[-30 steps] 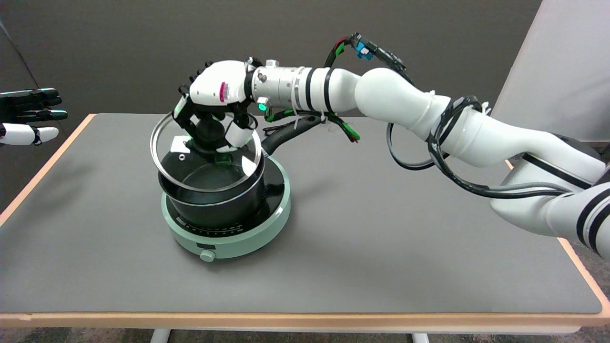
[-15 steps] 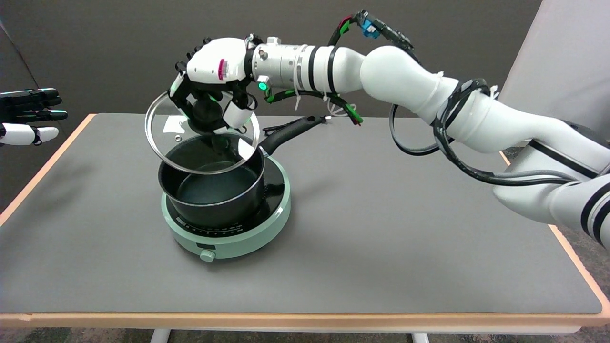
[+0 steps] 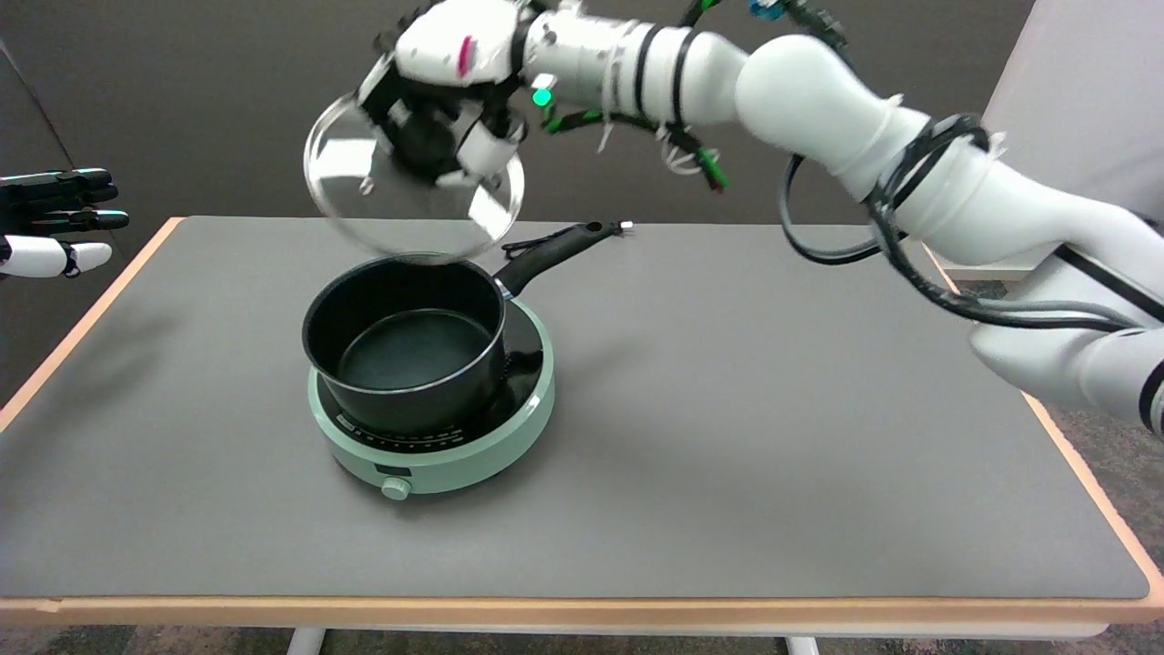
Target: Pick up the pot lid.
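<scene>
Right hand [image 3: 446, 86] fingers grasping lid [image 3: 364, 205] knob; lid now higher, clear of pot [image 3: 405, 350].

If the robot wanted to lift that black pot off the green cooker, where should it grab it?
By the long black handle, probably. It sticks out from the pot toward the table's far right, free of the cooker, so a hand could come from above and close around it. The round wall looks too wide to grasp. The right hand holds the lid.
</scene>
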